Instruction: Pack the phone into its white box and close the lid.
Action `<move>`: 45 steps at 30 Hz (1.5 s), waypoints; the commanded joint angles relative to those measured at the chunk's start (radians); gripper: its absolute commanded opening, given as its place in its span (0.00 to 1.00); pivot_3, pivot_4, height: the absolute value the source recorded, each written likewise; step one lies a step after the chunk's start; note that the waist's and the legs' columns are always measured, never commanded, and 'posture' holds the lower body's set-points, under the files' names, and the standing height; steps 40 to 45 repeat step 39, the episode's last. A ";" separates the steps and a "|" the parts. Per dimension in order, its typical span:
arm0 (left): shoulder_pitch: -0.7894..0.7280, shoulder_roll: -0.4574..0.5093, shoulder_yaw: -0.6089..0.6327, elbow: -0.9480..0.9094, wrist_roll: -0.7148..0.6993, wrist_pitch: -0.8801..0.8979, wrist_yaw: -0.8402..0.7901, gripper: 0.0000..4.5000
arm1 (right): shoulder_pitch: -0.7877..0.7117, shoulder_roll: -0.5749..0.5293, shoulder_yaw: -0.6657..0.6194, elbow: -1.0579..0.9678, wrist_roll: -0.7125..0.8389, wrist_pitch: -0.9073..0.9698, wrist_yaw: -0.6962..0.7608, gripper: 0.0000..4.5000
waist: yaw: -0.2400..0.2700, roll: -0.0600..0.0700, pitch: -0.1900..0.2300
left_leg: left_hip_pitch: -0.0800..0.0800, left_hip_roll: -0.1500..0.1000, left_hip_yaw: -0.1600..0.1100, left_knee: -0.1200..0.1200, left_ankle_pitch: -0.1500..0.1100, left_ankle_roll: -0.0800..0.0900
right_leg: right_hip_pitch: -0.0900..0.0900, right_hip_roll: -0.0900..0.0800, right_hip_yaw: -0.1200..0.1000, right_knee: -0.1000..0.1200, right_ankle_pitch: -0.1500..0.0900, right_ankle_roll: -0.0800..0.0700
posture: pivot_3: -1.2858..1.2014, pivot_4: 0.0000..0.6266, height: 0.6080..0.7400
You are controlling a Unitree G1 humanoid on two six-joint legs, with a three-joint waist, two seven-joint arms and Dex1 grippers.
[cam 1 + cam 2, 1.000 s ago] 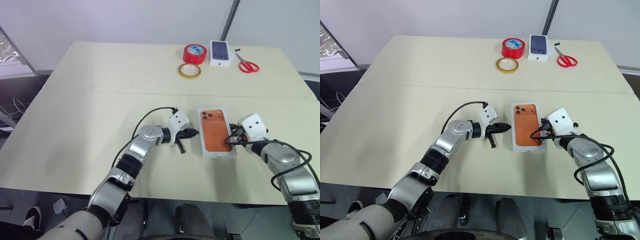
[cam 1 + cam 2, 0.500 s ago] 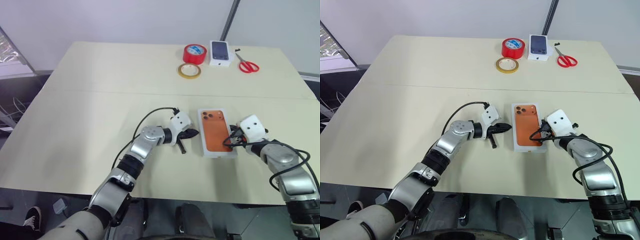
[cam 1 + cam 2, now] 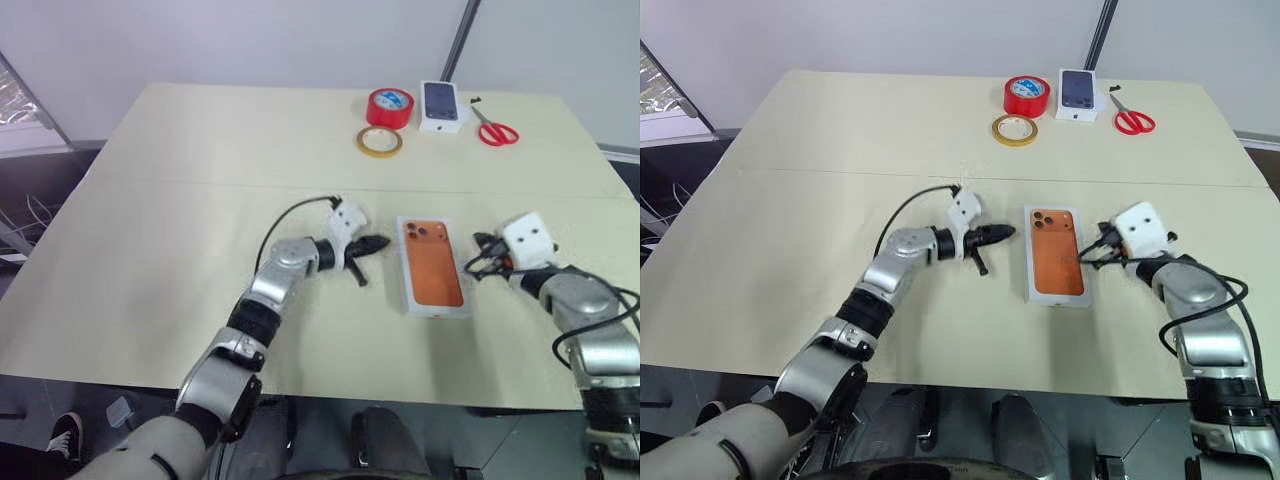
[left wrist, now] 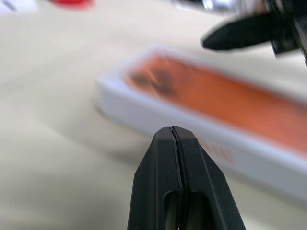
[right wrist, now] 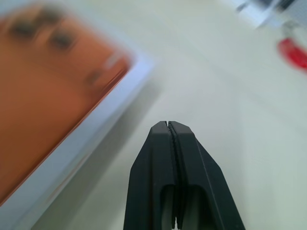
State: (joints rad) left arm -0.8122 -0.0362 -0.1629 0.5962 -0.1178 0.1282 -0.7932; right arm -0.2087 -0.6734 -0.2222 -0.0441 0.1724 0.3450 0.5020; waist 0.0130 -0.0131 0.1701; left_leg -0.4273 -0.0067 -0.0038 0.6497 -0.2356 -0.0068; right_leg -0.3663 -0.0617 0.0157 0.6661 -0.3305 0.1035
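The white box point(image 3: 438, 311) lies flat at mid-table. Its top is a copper-orange phone shape point(image 3: 432, 268) with dark lenses at the far left corner. I cannot tell whether that face is the phone itself or the lid's top. My left gripper point(image 3: 378, 243) is shut and empty, pointing at the box's left side a short gap away. In the left wrist view its fingertips point(image 4: 173, 130) press together before the box wall point(image 4: 158, 115). My right gripper point(image 3: 474, 266) is shut and empty just off the box's right side, its fingertips point(image 5: 168, 125) beside the rim point(image 5: 81, 143).
At the back of the table stand a red tape roll point(image 3: 389, 106), a yellowish tape ring point(image 3: 379, 141), a small white box with a dark phone picture point(image 3: 441, 105) and red scissors point(image 3: 494, 128). A seam crosses the tabletop behind the grippers.
Both grippers have lifted and drawn back from the box, the right one off its right edge and the left one up and away from its left side. The box has stayed put.
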 commanded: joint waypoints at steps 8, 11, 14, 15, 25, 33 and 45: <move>-0.177 -0.082 -0.068 0.395 0.154 -0.125 0.153 0.00 | 0.102 0.016 0.142 -0.117 0.002 0.050 0.108 0.01 | -0.005 0.000 0.000 | 0.001 -0.001 0.000 0.000 0.000 0.000 | 0.000 0.001 0.000 0.000 -0.001 0.001 | 0.52 0.24 1.00; -0.167 -0.083 -0.099 0.434 0.188 -0.129 0.129 0.00 | 0.140 0.005 0.174 -0.117 -0.048 0.073 0.084 0.01 | -0.003 -0.003 -0.002 | 0.004 0.000 -0.001 0.000 0.000 0.000 | 0.004 0.001 0.000 0.000 -0.001 0.001 | 0.52 0.24 1.00; -0.152 -0.083 -0.079 0.421 0.161 -0.102 0.074 0.00 | 0.137 0.023 0.153 -0.131 -0.010 0.109 0.094 0.01 | -0.002 -0.004 -0.003 | 0.010 0.000 -0.001 -0.002 0.000 0.000 | 0.010 0.001 0.000 -0.001 -0.001 0.001 | 0.52 0.24 1.00; -0.147 -0.083 -0.056 0.403 0.134 -0.087 0.054 0.00 | 0.126 0.043 0.120 -0.144 0.058 0.155 0.113 0.06 | -0.002 -0.004 -0.003 | 0.010 0.000 -0.001 -0.002 0.000 0.000 | 0.010 0.001 0.000 -0.001 -0.001 0.001 | 0.52 0.24 1.00; 0.059 0.131 0.063 -0.158 -0.034 0.027 -0.092 0.89 | 0.042 0.044 -0.036 -0.210 0.282 0.116 0.250 1.00 | -0.015 0.000 -0.001 | 0.002 0.001 -0.001 -0.002 0.000 -0.001 | 0.000 -0.001 0.002 0.001 -0.001 0.001 | 0.52 0.24 1.00; 0.343 0.455 0.176 -0.431 -0.103 0.079 -0.167 0.99 | 0.089 -0.055 -0.077 -0.082 0.229 -0.108 0.389 1.00 | -0.025 0.001 -0.001 | 0.003 0.001 -0.001 -0.002 0.000 -0.001 | 0.002 -0.001 0.002 0.000 -0.001 0.001 | 0.52 0.24 1.00; 0.515 0.577 0.259 -0.576 -0.171 0.150 -0.162 0.99 | 0.103 -0.092 -0.089 -0.007 0.256 -0.128 0.486 1.00 | -0.016 0.001 -0.001 | 0.003 0.001 -0.001 -0.002 0.000 -0.001 | 0.003 -0.004 0.001 0.000 -0.001 0.001 | 0.52 0.24 1.00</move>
